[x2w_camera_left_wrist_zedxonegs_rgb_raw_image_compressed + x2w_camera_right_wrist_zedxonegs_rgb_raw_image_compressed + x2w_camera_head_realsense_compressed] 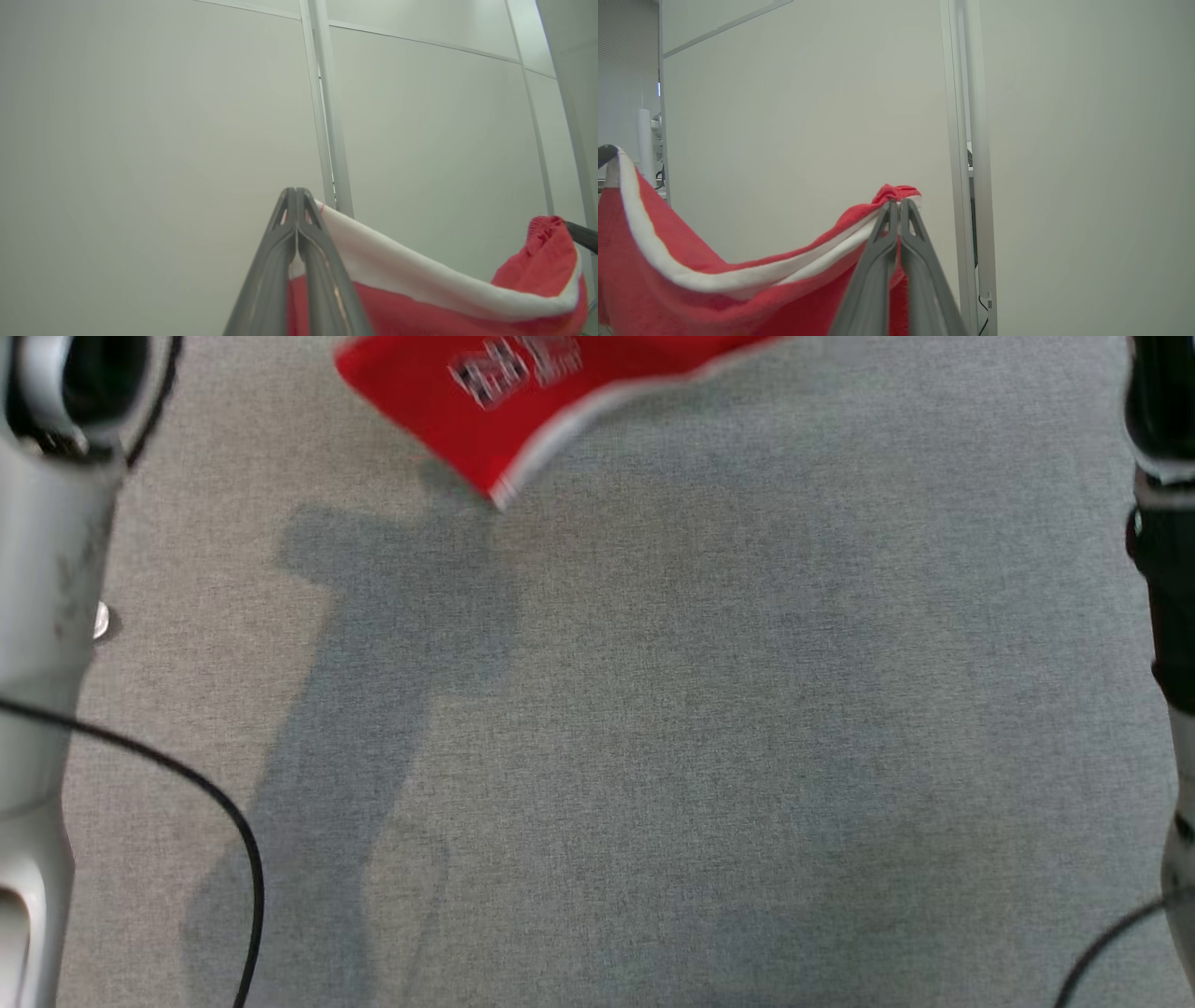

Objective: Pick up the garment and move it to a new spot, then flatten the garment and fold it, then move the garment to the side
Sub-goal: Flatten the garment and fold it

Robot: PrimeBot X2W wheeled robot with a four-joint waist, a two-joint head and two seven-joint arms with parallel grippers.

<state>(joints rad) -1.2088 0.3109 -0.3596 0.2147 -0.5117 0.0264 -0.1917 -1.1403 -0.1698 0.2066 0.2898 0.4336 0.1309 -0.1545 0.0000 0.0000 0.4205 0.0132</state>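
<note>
The garment is red cloth with a white hem and printed lettering, hanging in the air at the top of the head view above the grey table. In the left wrist view my left gripper is shut on the garment's white-edged corner. In the right wrist view my right gripper is shut on the garment's other corner, bunched red at the fingertips. The cloth sags between the two grippers. Both point up toward a pale wall.
The grey fabric-covered table spreads below, with the arms' shadows across it. My pale left arm and a black cable line the left edge; the dark right arm lines the right edge. Wall panels and a metal post stand behind.
</note>
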